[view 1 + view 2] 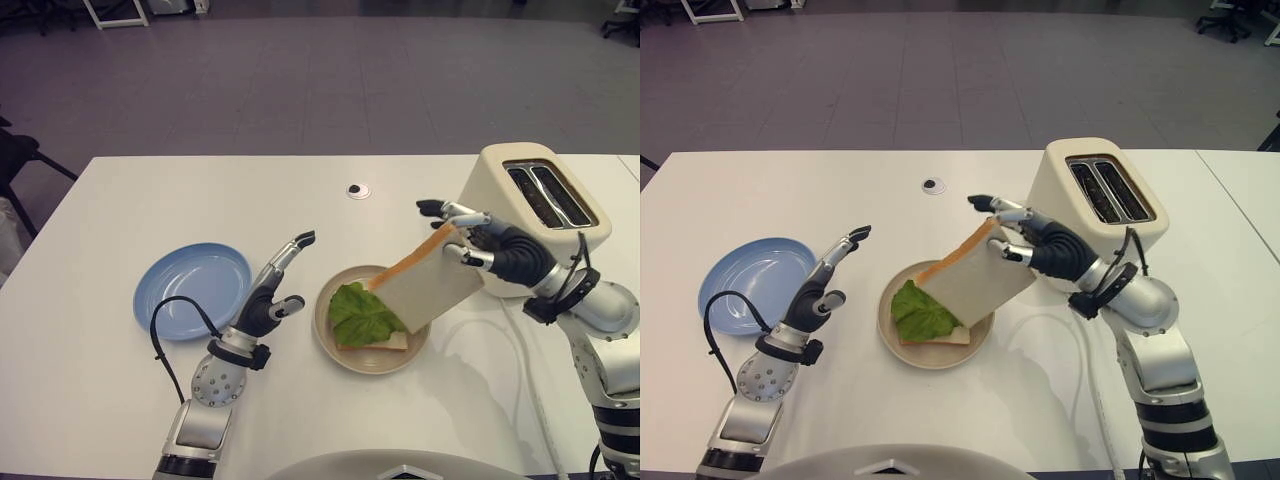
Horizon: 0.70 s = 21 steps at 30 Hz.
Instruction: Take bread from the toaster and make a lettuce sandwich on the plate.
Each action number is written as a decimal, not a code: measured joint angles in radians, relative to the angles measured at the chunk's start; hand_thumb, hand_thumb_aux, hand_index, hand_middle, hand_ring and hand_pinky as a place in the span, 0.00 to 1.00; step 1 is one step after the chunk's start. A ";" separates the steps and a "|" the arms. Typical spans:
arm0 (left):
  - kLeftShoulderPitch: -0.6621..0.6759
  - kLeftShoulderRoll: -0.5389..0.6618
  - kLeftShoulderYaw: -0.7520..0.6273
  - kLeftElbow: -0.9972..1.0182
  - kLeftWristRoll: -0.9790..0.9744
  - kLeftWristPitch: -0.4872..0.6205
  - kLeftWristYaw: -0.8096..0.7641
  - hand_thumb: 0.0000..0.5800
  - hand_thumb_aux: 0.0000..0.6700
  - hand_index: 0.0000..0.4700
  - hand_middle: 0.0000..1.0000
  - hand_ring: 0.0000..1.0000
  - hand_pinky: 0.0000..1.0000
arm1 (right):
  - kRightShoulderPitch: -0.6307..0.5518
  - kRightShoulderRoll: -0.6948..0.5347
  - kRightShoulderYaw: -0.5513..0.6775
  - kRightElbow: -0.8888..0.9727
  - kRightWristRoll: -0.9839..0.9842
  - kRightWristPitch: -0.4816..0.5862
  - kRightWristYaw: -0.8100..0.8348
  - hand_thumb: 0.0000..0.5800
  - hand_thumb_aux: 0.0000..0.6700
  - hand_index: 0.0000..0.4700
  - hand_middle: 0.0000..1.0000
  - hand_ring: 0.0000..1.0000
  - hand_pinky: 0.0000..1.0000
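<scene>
A beige plate (343, 355) sits in the table's middle, holding a bread slice (395, 343) with a green lettuce leaf (362, 313) on top. My right hand (497, 250) is shut on a second bread slice (427, 282), held tilted above the plate's right side. The cream toaster (535, 215) stands at the right, just behind that hand, with both slots looking empty. My left hand (272, 295) hovers left of the plate, fingers open and holding nothing.
A blue plate (192, 288) lies at the left, near my left hand. A small round black-and-white disc (358, 190) sits toward the back of the white table (120, 380). The toaster's white cord (528, 375) trails forward on the right.
</scene>
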 measured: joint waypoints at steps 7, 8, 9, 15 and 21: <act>-0.016 0.000 -0.001 0.011 0.001 -0.005 -0.002 0.00 0.00 0.00 0.00 0.00 0.00 | -0.018 0.028 0.129 0.074 -0.098 0.089 0.015 1.00 1.00 1.00 0.00 0.00 0.00; -0.018 -0.001 -0.002 0.012 0.003 -0.006 -0.002 0.00 0.00 0.00 0.00 0.00 0.00 | -0.027 0.035 0.145 0.095 -0.117 0.088 0.017 1.00 1.00 1.00 0.00 0.00 0.00; -0.020 -0.001 -0.003 0.014 0.008 -0.008 -0.002 0.00 0.00 0.00 0.00 0.00 0.00 | -0.038 0.048 0.157 0.116 -0.135 0.083 0.015 1.00 1.00 1.00 0.00 0.00 0.00; -0.023 -0.005 -0.008 0.018 0.016 -0.009 -0.007 0.00 0.00 0.00 0.00 0.00 0.00 | -0.075 0.100 0.199 0.179 -0.213 0.046 0.007 1.00 1.00 1.00 0.00 0.00 0.00; -0.022 -0.009 -0.012 0.018 0.018 -0.010 -0.014 0.00 0.00 0.00 0.00 0.00 0.00 | -0.097 0.118 0.220 0.191 -0.257 0.027 0.020 1.00 1.00 1.00 0.00 0.00 0.00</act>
